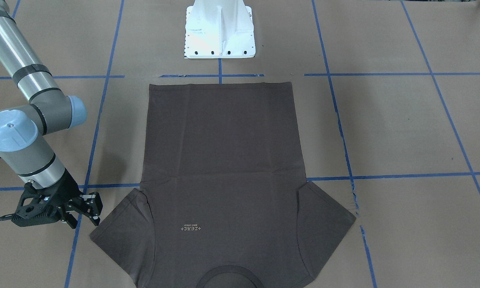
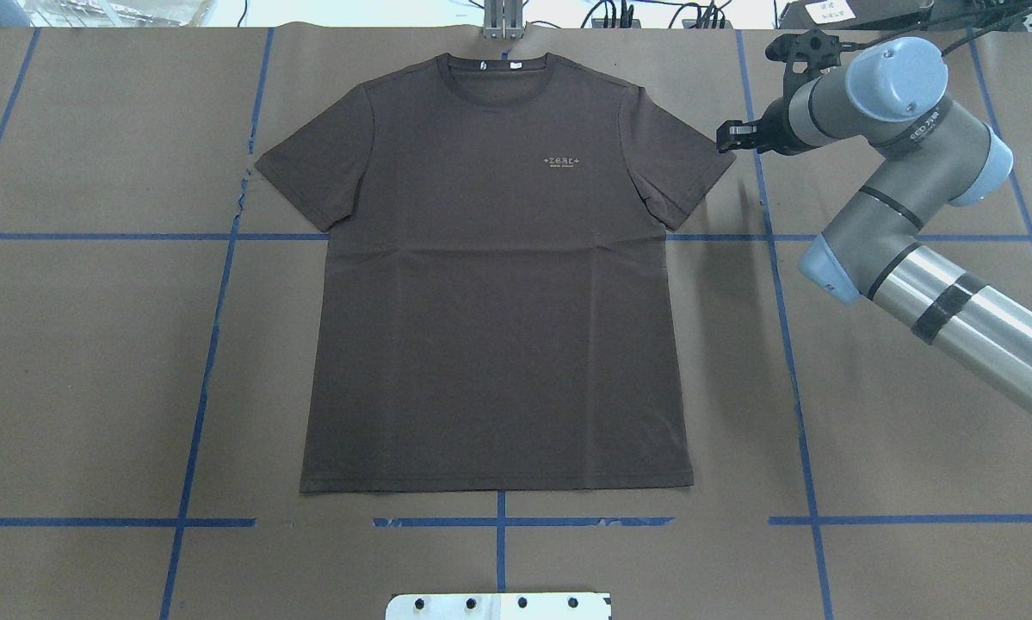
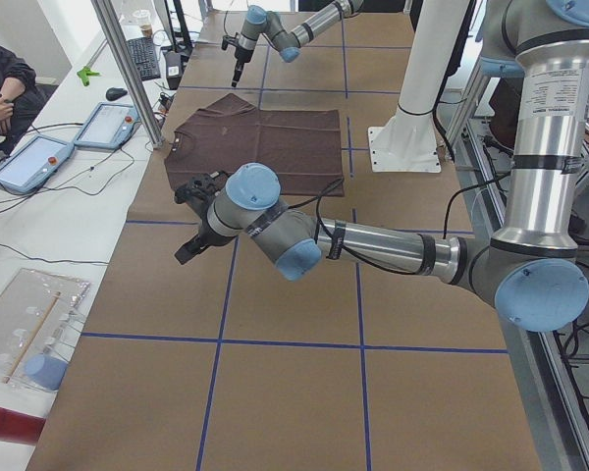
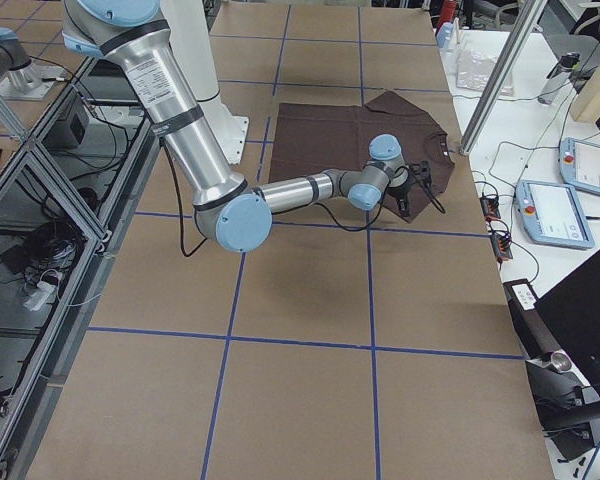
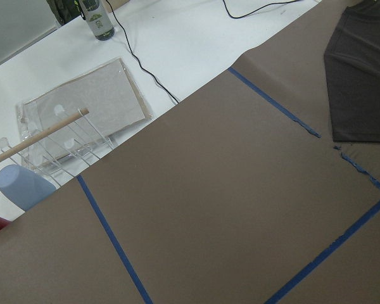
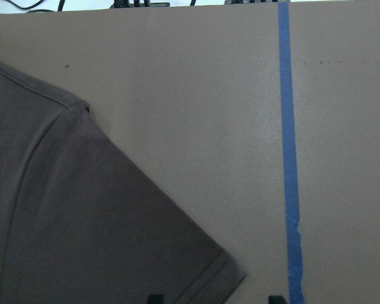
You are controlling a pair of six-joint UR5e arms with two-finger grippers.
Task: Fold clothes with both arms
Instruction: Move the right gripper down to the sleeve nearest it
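**Right gripper lines up on the sleeve hem**

The dark grey-brown T-shirt (image 2: 498,284) lies flat, logo up, mid-table on the brown paper (image 2: 868,362). The right gripper (image 2: 727,138) hovers just beside the sleeve (image 6: 114,215), jaws spread and empty. It should probably drop low and pinch only the hem corner (both layers, no paper). The left gripper (image 3: 188,245) hangs high above the table, away from the shirt; it is empty, but I cannot tell whether its jaws are open or closed. Blue tape (image 6: 288,158) grids the paper, and teach pendants (image 3: 108,123) sit on the bench beyond.

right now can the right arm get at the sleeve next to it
Probably yes. The right gripper is open right at the sleeve tip, and the wrist view shows that tip between its fingertips. Only bare table surrounds them, and nothing blocks the way.
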